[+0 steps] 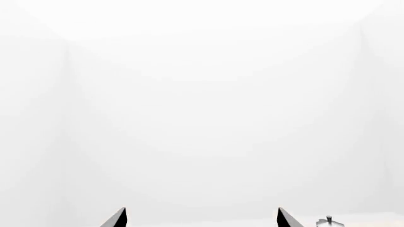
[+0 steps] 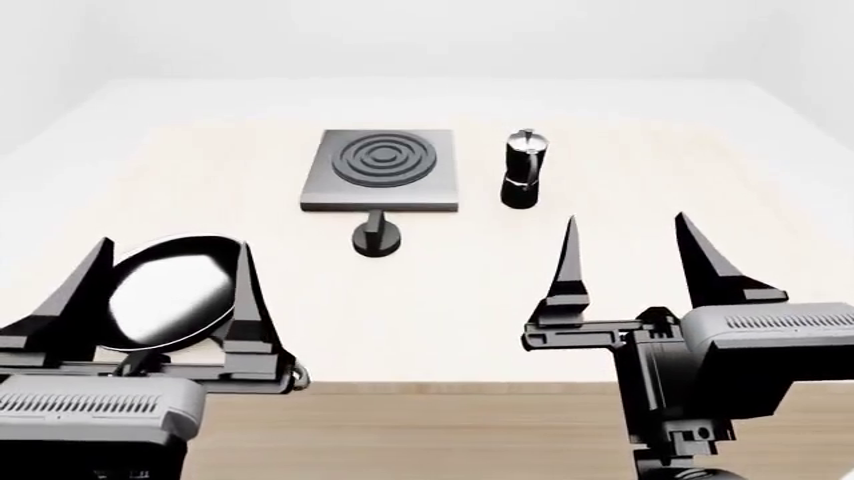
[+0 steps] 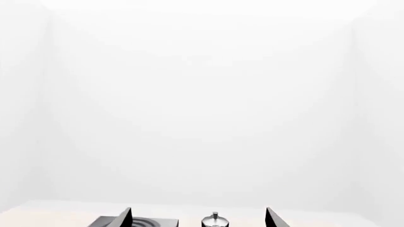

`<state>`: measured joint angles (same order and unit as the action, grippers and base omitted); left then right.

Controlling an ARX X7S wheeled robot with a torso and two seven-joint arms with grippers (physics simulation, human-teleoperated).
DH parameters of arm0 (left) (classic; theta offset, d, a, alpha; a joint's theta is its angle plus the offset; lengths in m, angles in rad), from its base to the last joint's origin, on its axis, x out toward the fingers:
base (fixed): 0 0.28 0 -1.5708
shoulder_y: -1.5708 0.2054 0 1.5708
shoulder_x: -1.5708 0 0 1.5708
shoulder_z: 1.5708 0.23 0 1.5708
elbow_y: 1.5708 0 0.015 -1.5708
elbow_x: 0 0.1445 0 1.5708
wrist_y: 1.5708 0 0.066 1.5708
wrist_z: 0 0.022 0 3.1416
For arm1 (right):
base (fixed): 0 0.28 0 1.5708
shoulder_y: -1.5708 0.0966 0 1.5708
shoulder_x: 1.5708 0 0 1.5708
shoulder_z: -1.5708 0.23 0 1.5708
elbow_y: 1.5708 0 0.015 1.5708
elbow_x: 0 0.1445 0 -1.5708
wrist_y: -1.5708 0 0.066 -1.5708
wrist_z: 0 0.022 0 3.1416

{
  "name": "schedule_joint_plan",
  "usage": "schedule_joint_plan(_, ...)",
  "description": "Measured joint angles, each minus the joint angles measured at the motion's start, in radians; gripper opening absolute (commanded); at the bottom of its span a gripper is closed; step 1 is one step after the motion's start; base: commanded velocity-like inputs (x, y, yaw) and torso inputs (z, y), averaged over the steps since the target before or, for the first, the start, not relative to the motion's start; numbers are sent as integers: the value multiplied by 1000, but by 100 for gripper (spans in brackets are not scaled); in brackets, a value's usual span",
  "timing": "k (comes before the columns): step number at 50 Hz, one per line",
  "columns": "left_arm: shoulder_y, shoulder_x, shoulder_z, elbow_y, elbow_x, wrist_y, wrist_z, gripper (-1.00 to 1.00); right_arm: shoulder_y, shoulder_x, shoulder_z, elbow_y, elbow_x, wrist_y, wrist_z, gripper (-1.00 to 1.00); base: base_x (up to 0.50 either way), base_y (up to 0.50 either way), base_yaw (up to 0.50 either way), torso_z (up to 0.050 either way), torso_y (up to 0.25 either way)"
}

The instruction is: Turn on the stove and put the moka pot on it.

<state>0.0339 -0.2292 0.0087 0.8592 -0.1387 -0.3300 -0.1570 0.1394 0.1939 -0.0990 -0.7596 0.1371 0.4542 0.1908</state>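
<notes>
the table [image 2: 441, 300] fills the head view, pale and wide, with a wooden edge along the near side. the stove [image 2: 382, 170] is our landmark, a dark grey square slab lying flat, far out on the table, its ring burner facing up and bare.

nearer the robot than the stove, the left gripper [image 2: 167, 290] hangs over the table, jaws spread wide apart, gripping nothing. seen through its gap is the frying pan [image 2: 167, 290], shiny inside, well apart from the stove on the near left side. whether the fingers touch the pan, hard to say from here. in the left wrist view the left gripper [image 1: 202, 218] shows only two dark tips, well apart, with blank white wall between them.

on the near right of the stove, the right gripper [image 2: 627, 255] is up off the table, jaws also wide open, empty. the right wrist view confirms it: the right gripper [image 3: 198, 218] with tips far apart, the stove [image 3: 148, 222] and the moka pot [image 3: 214, 221] peeking in low between them.

the moka pot [image 2: 522, 170] stands upright just beside the stove's right edge, not on it, silver lid on top.

smallest of all, the knob [image 2: 380, 236], round and black, sits just off the stove's near edge, apart from both grippers.
</notes>
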Motion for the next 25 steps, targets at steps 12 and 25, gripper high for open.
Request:
schedule_joint_plan(12,8,-13,8,-3,-6,17,-14,100,-3,10,-11,3,1,-9,11,100,0,210,0,0,0)
schedule_joint_plan(25,10,-25,12,-6,-18,23,-28,100,-3,19,-19,11,19,-18,18,100,0,92,0,0,0)
